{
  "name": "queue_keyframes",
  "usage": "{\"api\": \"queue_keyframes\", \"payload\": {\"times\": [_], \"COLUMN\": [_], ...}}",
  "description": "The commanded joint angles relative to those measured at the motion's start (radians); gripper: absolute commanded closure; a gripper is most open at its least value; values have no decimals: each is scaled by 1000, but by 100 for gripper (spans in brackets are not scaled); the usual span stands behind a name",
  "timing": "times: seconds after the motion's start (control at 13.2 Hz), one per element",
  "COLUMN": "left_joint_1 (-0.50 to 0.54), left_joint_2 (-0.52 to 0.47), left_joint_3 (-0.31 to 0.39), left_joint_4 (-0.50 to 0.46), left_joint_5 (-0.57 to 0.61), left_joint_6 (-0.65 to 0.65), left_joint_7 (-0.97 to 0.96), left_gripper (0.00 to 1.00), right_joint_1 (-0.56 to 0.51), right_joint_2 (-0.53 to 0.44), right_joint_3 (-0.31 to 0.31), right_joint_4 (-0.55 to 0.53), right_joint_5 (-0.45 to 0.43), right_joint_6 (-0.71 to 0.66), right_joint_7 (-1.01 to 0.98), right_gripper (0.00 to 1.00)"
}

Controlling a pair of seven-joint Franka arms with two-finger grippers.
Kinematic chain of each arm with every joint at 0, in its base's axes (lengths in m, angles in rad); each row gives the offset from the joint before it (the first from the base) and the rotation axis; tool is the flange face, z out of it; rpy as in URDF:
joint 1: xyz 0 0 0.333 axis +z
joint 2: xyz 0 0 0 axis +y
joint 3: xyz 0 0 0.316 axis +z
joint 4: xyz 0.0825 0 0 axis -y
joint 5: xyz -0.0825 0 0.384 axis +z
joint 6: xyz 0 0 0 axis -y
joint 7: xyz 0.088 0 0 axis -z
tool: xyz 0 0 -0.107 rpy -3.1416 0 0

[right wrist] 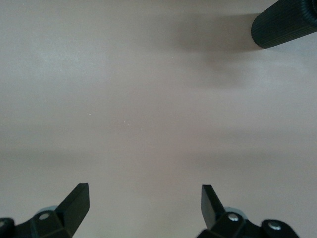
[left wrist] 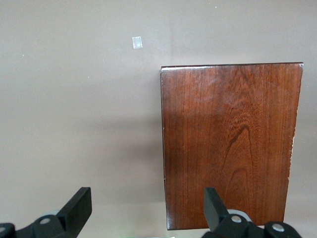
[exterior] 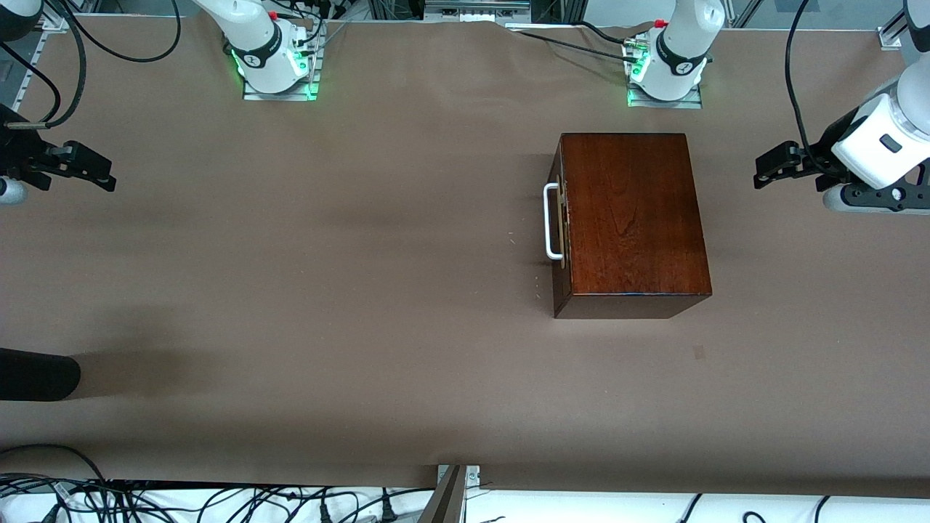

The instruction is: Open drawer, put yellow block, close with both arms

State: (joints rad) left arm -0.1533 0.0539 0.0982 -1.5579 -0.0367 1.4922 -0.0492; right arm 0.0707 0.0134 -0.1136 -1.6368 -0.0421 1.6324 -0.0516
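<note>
The dark mahogany box (exterior: 632,211) stands on the brown table toward the left arm's end. Its drawer (exterior: 561,218) is pushed in, and the white bar handle (exterior: 551,221) faces the right arm's end. The yellow block is out of view. My left gripper (exterior: 761,171) hangs open and empty above the table beside the box, at the box's end away from the handle. In the left wrist view the gripper (left wrist: 147,201) is open over the table, by the edge of the box's top (left wrist: 230,144). My right gripper (exterior: 107,174) waits open at the right arm's end, over bare table (right wrist: 144,196).
A black ribbed cylinder (exterior: 36,374) pokes in at the right arm's end, nearer the front camera, and shows in the right wrist view (right wrist: 285,22). A small tape mark (exterior: 698,352) lies on the table nearer the camera than the box. Cables run along the table's edges.
</note>
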Motion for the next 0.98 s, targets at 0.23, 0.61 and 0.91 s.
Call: {"api": "queue_keyframes", "payload": {"times": [0.23,0.61,0.91], "left_joint_1": [12,12,12], "left_joint_2": [-31,-32,-32], "left_joint_3": [-3,-5,-5], "left_joint_4": [-19,-16,-14], "left_joint_5": [-5,-5,-5], "left_joint_6": [5,7,7], "left_joint_7": [11,11,11], "left_gripper": [0,0,0], "right_joint_1": [0,0,0], "right_joint_2": [-6,-6,-6], "right_joint_3": [0,-1,-1], "right_joint_4": [5,5,5], "right_joint_5": [5,4,5], "right_joint_6": [-9,-8,-8], "right_joint_7": [12,18,18], "right_gripper": [0,0,0]}}
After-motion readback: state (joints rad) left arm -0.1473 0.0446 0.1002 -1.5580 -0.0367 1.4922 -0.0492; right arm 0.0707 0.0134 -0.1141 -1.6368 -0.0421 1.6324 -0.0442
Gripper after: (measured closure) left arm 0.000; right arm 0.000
